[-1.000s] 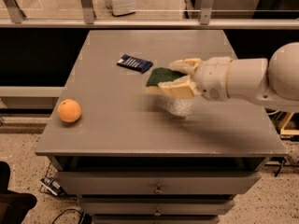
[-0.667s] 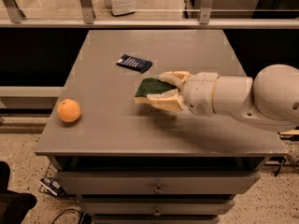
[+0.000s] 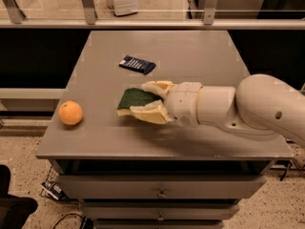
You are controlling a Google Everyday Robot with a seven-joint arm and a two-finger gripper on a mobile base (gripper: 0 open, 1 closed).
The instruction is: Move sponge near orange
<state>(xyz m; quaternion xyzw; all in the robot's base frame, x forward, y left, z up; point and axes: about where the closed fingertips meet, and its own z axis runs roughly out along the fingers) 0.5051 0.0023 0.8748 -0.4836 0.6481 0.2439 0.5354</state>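
The sponge (image 3: 132, 99), dark green on top with a pale yellow body, is held between the fingers of my gripper (image 3: 145, 99) just above the middle of the grey table (image 3: 190, 56). The gripper is shut on it; one finger (image 3: 147, 114) is in front of the sponge and one behind. The arm reaches in from the right. The orange (image 3: 71, 112) sits on the table near its front left edge, a hand's width to the left of the sponge.
A flat dark blue packet (image 3: 137, 64) lies on the table behind the sponge. The table has drawers (image 3: 162, 192) below its front edge. A railing with glass (image 3: 143, 23) runs along the back.
The gripper has carried the sponge leftward and toward the front of the table, closer to the orange. The orange and blue packet have not moved.
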